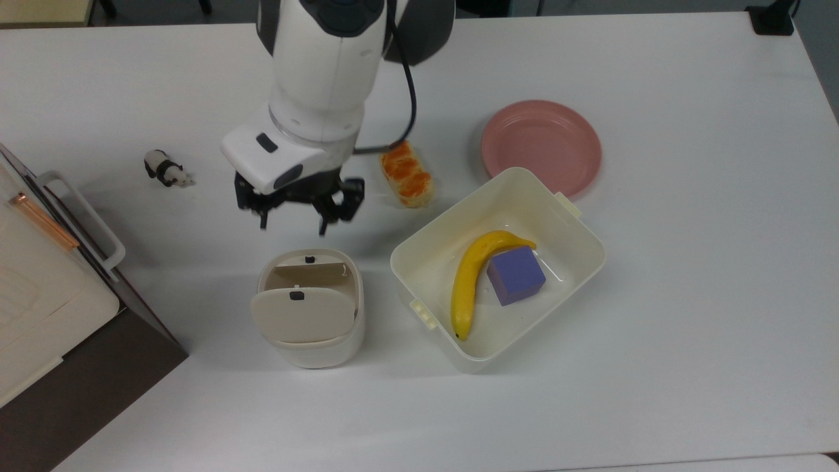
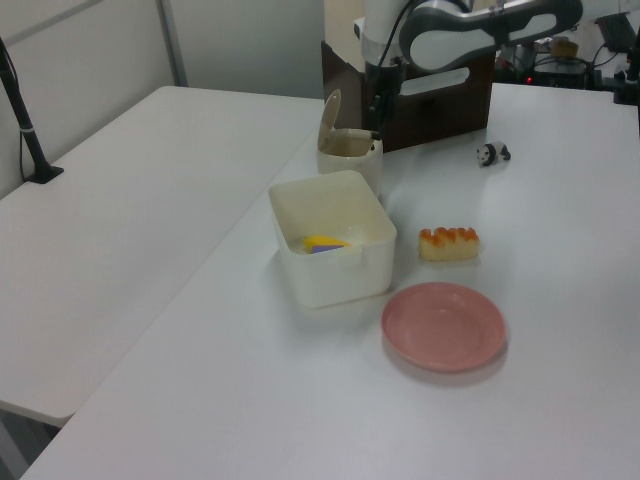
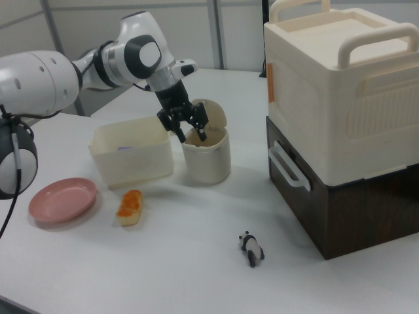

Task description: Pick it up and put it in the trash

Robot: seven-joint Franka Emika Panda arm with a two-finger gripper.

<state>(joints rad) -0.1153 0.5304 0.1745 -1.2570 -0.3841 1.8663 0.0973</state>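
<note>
The trash bin (image 1: 313, 354) stands at the centre left of the top view, its swing lid (image 1: 301, 316) with the black dot tipped up so the tan inside shows. The crumpled paper ball is hidden. My gripper (image 1: 293, 227) hangs just past the bin's far rim, open, with nothing between its fingers. In the left view the gripper (image 2: 378, 100) is above and slightly right of the bin (image 2: 350, 165). In the right view the gripper (image 3: 191, 135) hovers over the bin (image 3: 207, 160), near its left rim.
A cream tub (image 1: 452, 226) holding a banana (image 1: 467, 278) and a purple cube (image 1: 516, 275) sits right of the bin. Beyond it lie a bread loaf (image 1: 408, 174) and a pink plate (image 1: 541, 145). A toy panda (image 1: 167, 169) and a cream box on a dark cabinet (image 1: 46, 295) are at the top view's left.
</note>
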